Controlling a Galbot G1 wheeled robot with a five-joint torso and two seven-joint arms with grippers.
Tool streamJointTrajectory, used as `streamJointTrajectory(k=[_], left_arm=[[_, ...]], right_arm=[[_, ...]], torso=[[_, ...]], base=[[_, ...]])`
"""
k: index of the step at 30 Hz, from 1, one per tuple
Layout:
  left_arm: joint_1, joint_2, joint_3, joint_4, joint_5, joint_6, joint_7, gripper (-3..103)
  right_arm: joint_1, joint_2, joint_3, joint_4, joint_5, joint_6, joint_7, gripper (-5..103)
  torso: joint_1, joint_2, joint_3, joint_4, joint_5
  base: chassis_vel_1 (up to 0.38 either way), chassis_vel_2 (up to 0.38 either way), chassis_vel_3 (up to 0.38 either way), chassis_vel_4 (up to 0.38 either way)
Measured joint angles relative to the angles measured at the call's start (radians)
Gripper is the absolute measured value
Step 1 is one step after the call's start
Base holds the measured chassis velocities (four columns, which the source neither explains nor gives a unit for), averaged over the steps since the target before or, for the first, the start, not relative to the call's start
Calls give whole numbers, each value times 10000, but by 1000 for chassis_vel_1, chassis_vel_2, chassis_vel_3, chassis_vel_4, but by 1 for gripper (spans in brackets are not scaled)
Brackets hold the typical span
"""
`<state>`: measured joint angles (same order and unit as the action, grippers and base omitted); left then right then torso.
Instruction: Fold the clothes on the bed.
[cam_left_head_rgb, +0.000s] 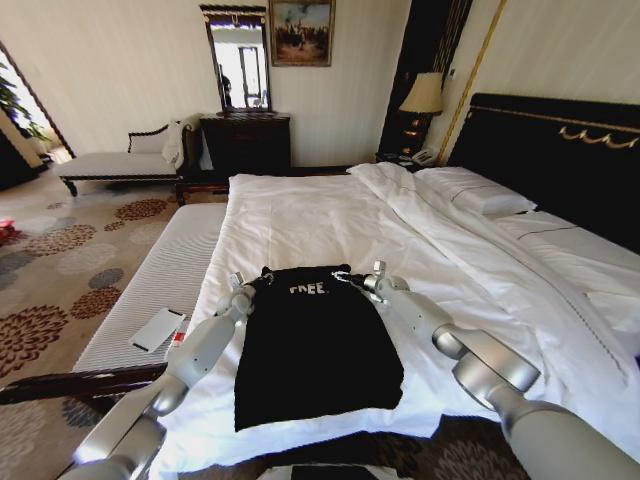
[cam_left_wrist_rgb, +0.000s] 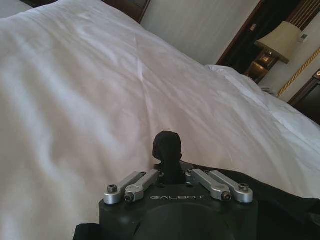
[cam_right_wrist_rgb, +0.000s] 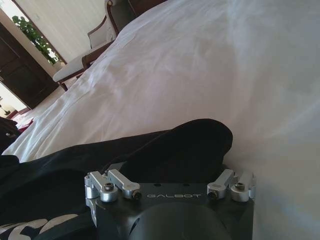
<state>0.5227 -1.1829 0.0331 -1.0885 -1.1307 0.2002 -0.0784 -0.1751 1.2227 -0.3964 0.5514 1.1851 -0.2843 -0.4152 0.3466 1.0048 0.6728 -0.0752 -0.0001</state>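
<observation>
We cannot see the fingertips of the right gripper (cam_right_wrist_rgb: 192, 150); black T-shirt (cam_right_wrist_rgb: 200, 142) fabric bulges over them. The left gripper (cam_left_wrist_rgb: 167, 150) fingers pinch one dark bunched lump of fabric. The bed (cam_left_head_rgb: 560, 260) runs off the head view's right edge

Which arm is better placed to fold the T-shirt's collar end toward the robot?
Neither alone; both look about equally placed. The left gripper pinches fabric at one top corner of the T-shirt, and the right gripper sits at the other, both on the bed.
</observation>
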Motion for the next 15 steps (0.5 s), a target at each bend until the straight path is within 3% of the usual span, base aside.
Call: streamJointTrajectory(k=[3, 9, 15], left_arm=[[27, 9, -11, -42, -9, -3, 0, 3], [53, -10, -19, -42, 5, -16, -1, 3], [58, -35, 25, -51, 38, -21, -1, 3]], right_arm=[[6, -8, -45, 29, -64, -3, -42, 73], [5, -42, -62, 93, -68, 0, -24, 57], [33, 14, -74, 69, -68, 41, -5, 30]], torso=[[1, 0, 0, -2, 1], [0, 0, 0, -1, 1], [1, 0, 0, 0, 1]], base=[[0, 0, 0, 0], [0, 0, 0, 0], [0, 0, 0, 0]])
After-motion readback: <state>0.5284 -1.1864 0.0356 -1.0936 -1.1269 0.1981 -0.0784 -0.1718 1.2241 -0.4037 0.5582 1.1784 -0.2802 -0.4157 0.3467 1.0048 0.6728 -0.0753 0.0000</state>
